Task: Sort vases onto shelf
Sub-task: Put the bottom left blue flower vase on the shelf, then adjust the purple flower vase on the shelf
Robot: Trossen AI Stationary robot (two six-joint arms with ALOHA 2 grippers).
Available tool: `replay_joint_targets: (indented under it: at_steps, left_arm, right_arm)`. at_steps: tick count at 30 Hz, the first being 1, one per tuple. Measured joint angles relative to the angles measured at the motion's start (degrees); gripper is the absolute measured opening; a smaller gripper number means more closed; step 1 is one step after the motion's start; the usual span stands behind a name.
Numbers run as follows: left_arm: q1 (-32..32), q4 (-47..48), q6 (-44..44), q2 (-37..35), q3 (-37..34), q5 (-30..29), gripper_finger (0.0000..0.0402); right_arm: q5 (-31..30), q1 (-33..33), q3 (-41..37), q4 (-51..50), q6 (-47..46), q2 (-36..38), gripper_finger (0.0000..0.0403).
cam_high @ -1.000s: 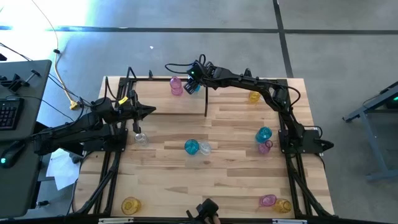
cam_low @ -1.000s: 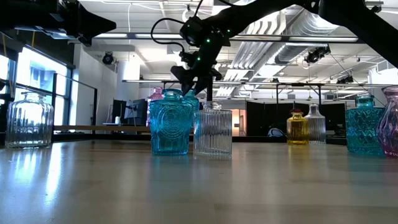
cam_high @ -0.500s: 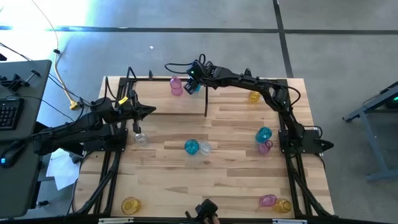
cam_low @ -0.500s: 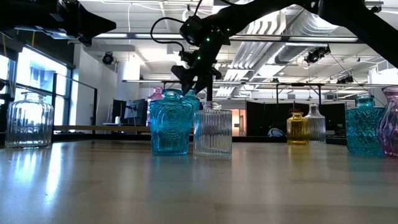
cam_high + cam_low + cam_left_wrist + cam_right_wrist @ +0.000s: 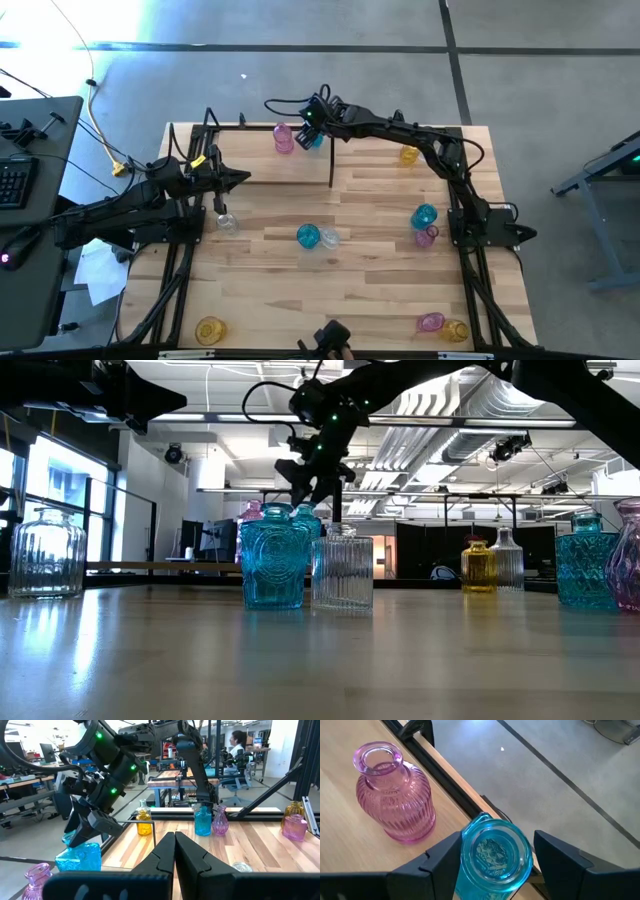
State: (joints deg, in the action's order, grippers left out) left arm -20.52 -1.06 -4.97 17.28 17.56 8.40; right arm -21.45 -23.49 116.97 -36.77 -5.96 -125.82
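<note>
My right gripper [image 5: 496, 840] reaches to the table's far edge and stands open over a teal-blue vase [image 5: 496, 852]. One finger is on each side of the vase's mouth. A gap shows beside one finger [image 5: 555, 855]; the other finger sits close by the rim. The vase stands upright inside the black rod shelf [image 5: 250, 126], next to a pink vase [image 5: 392, 800]. My left gripper [image 5: 243, 179] waits shut above the table's left side, pointing level.
Loose vases stand on the wood: teal [image 5: 308, 236] and clear [image 5: 328, 238] at the centre, clear [image 5: 227, 222] on the left, teal [image 5: 424, 215] and pink [image 5: 427, 236] on the right, and yellow [image 5: 408, 155] at the far right. Others stand along the near edge. The shelf's divider rod [image 5: 331, 165] stands upright.
</note>
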Motion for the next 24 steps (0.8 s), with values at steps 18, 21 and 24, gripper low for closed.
replay_joint_targets:
  at_steps: [18,21,24]
  left_arm:
    - [-0.03,-0.09,1.53,8.08,0.00,-10.18,0.0000]
    - [-0.03,-0.90,1.81,12.24,0.00,-15.98,0.0000]
    - [-0.06,-3.78,1.93,17.84,0.00,-19.91,0.0000]
  right_arm:
    - [-1.58,5.72,0.07,-4.84,10.97,9.75,0.0194]
    - [-3.56,7.85,0.07,-8.12,13.16,12.09,0.0150]
    - [-5.74,10.10,0.07,-10.94,13.94,14.21,0.0097]
